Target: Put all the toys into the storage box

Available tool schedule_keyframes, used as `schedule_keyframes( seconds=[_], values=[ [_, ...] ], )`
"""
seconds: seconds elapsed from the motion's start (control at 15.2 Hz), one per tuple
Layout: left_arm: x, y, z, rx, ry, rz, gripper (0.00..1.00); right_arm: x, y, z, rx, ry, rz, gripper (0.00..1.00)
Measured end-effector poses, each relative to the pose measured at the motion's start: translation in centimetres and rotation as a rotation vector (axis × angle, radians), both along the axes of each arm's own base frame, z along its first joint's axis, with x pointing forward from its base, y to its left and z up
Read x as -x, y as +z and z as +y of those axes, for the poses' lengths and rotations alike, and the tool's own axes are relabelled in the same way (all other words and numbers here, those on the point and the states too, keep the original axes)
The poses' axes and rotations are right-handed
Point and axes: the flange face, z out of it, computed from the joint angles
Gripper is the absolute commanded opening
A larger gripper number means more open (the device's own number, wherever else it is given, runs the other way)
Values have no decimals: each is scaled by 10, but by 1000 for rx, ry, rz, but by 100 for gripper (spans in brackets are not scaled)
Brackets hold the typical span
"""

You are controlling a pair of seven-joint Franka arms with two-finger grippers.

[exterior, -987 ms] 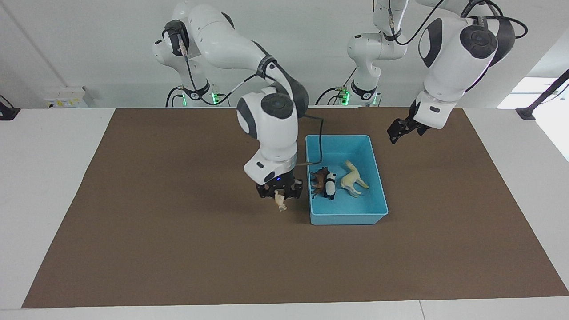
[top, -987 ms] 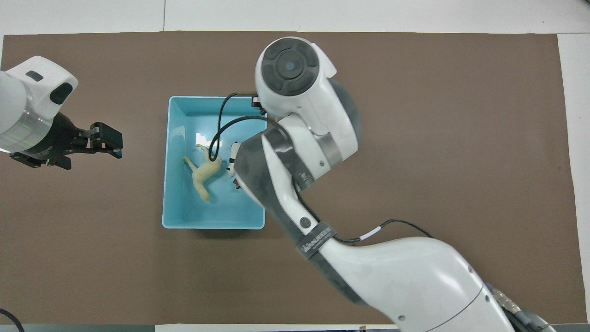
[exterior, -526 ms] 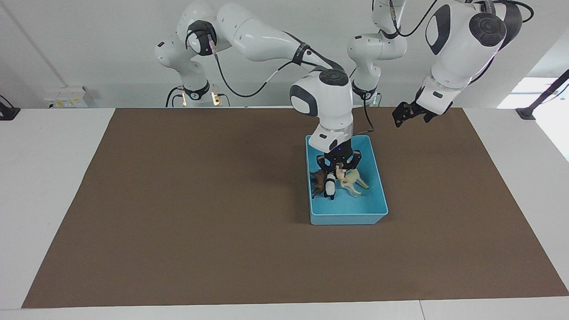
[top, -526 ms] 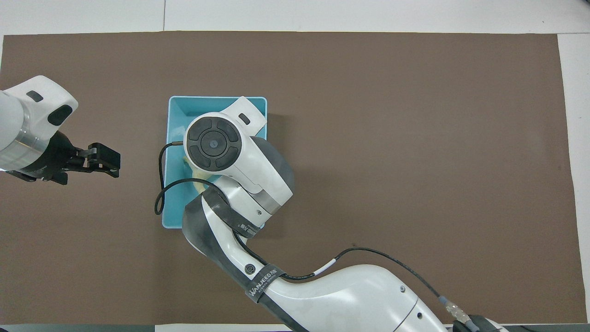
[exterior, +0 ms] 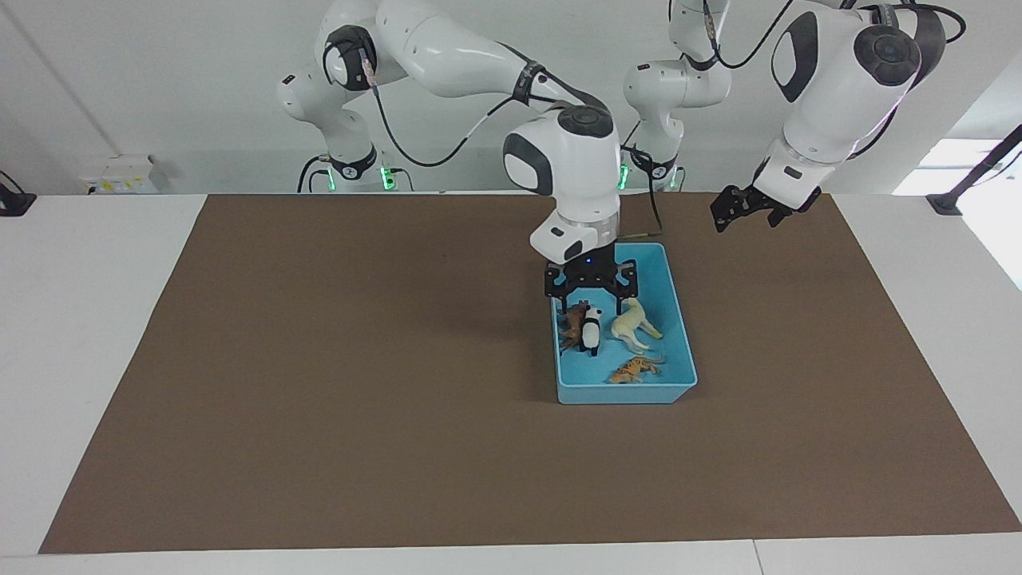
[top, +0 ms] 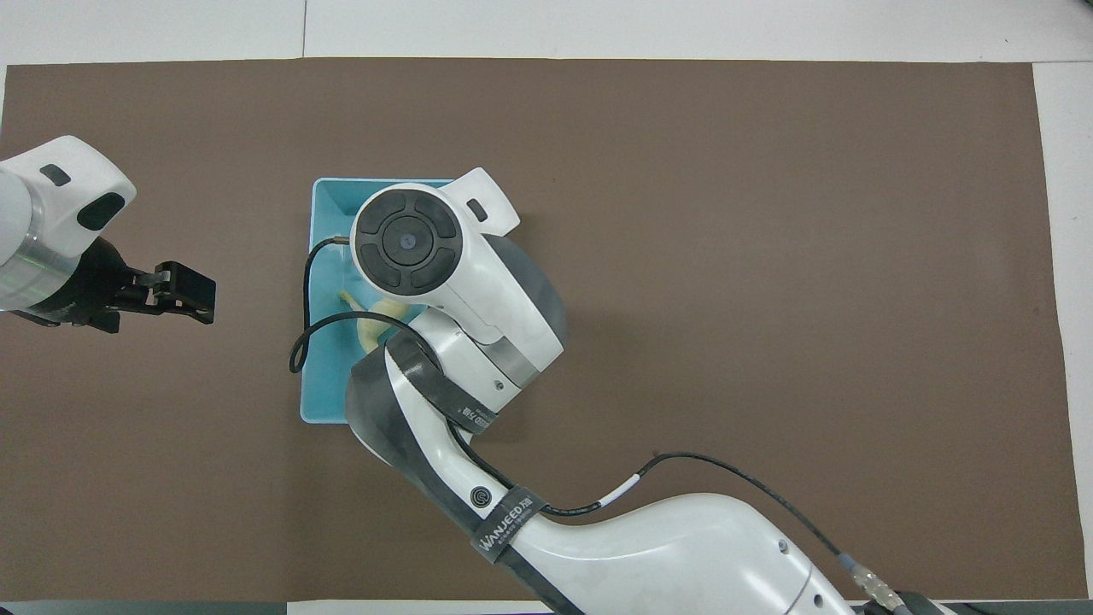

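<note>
Toys all lie inside the storage box [exterior: 683,351], a light blue plastic bin with low walls and rounded corners that sits on a brown mat [exterior: 319,383] covering most of the white tabletop [exterior: 80,319]. In the facing view the brown lion-like animal [exterior: 572,326] and the black-and-white panda [exterior: 592,328] stand touching at the box's 9 o'clock wall, the cream-yellow horse [exterior: 633,324] lies just beside them at the middle, and the orange striped tiger [exterior: 632,370] lies on its side toward 5 o'clock, close to the wall farthest from the robots. The right gripper [exterior: 591,297] hangs over the box's 12 o'clock half, above the panda, its black fingers [exterior: 563,302] spread apart and holding nothing. From overhead the right arm's wrist covers most of the box, and only part of the horse [top: 376,309] shows. The left gripper [exterior: 744,210] waits up in the air over the mat at 1 o'clock of the box, toward the left arm's end, its fingers apart and empty. Wide bare mat lies open around the box on every side, smooth and matte; the figurines are small, glossy moulded plastic.
</note>
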Motion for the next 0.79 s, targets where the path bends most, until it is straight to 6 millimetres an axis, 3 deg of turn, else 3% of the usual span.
schedule_keyframes(
  seconds=[0.13,0.26,0.39,0.53,0.79],
  values=[
    [0,-1,-5,0,-13,6,100,-29,34,-75,48,50,0,100],
    [0,-1,-5,0,-16,10,100,-60,51,-161,104,134,6,100],
    [0,-1,-3,1,-20,12,100,-86,49,-245,141,176,25,100],
    [1,0,-2,2,-23,11,100,-102,38,-313,154,137,49,100],
    [5,7,-2,2,-24,0,100,-107,23,-419,172,115,137,100]
  ],
)
